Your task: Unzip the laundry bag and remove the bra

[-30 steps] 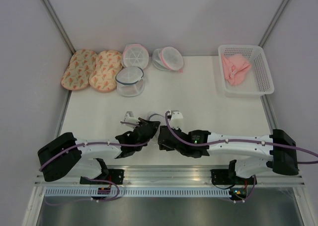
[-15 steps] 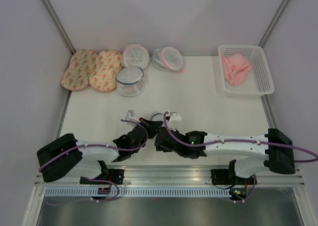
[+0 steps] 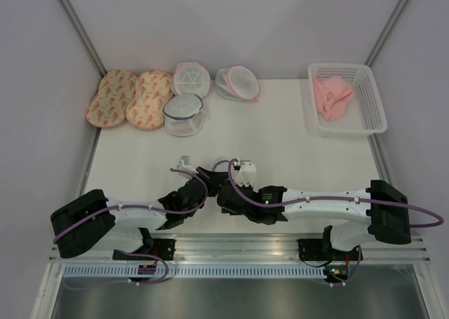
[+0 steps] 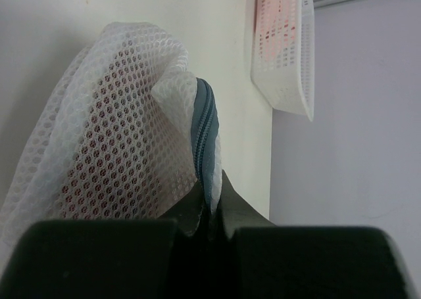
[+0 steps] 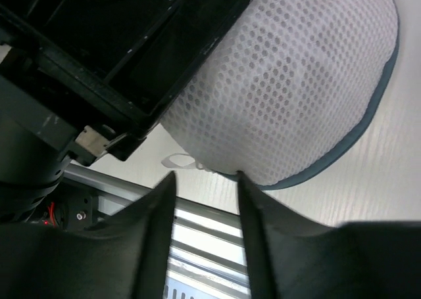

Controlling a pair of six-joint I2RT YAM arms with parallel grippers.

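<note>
The laundry bag [image 4: 125,121] is white mesh with a blue-grey zipper rim [image 4: 202,135]. My left gripper [image 4: 210,197] is shut on that rim, pinching it between the fingertips. Dark red fabric, the bra [image 4: 89,177], shows through the mesh. In the right wrist view the bag's dome [image 5: 296,75] fills the upper right. My right gripper [image 5: 204,179] stands open just below it, one fingertip [image 5: 241,181] touching the rim. A small white loop [image 5: 179,161] lies just beyond the gap. From above, both grippers [image 3: 203,179] [image 3: 223,193] meet near the front edge and hide most of the bag.
At the back left lie two peach patterned pads [image 3: 112,98], two pink-rimmed mesh bags [image 3: 191,77] [image 3: 238,82] and another grey-rimmed mesh bag [image 3: 184,114]. A white basket [image 3: 375,116] holding a pale pink cloth [image 3: 331,96] stands back right. The metal front rail [image 5: 197,246] is close below the right gripper.
The right arm has edged leftward, closer to the left gripper. The left wrist has shifted slightly. The right gripper has closed a little; the left gripper's opening hasn't changed.
</note>
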